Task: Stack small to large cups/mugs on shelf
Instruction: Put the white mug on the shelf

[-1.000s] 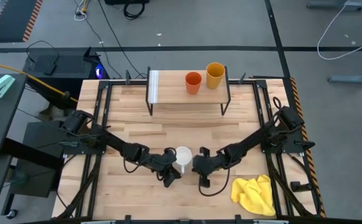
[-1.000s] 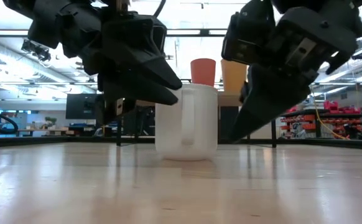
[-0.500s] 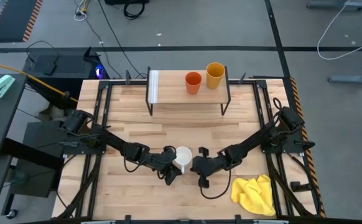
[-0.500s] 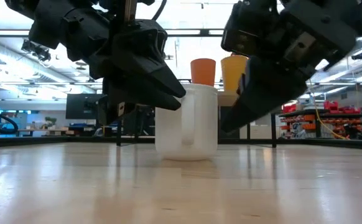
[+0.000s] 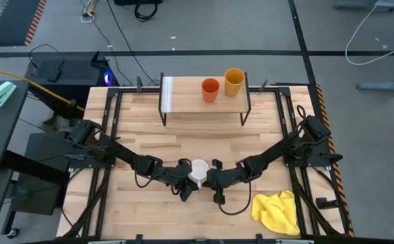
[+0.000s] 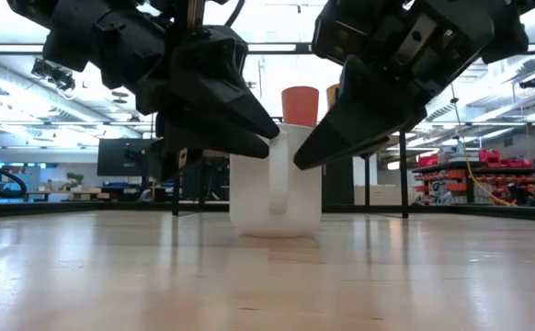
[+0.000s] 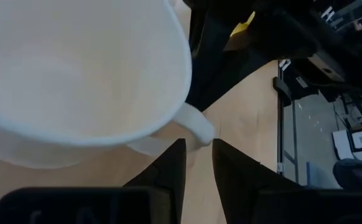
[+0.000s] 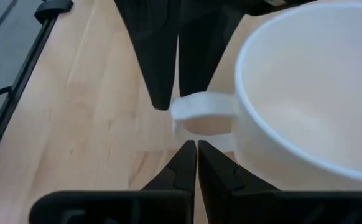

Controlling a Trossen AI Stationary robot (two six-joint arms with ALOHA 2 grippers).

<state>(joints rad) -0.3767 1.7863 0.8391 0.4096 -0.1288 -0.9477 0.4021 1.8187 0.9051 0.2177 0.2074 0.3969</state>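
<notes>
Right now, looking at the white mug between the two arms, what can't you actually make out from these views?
- High view: the white mug's handle shows only small between the two grippers' dark bodies.
- Low view: both arms hide the mug's rim, and the yellow-orange tumbler shows only as a sliver behind the right arm.
- Left wrist view: the mug fills the upper left of the picture, cut off by its edges.
- Right wrist view: no contact between right gripper and handle can be confirmed.

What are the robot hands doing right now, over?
Left hand slightly open by white mug handle. Right hand shut, beside it. Mug on table, not held. Nothing blocking shelf.
</notes>
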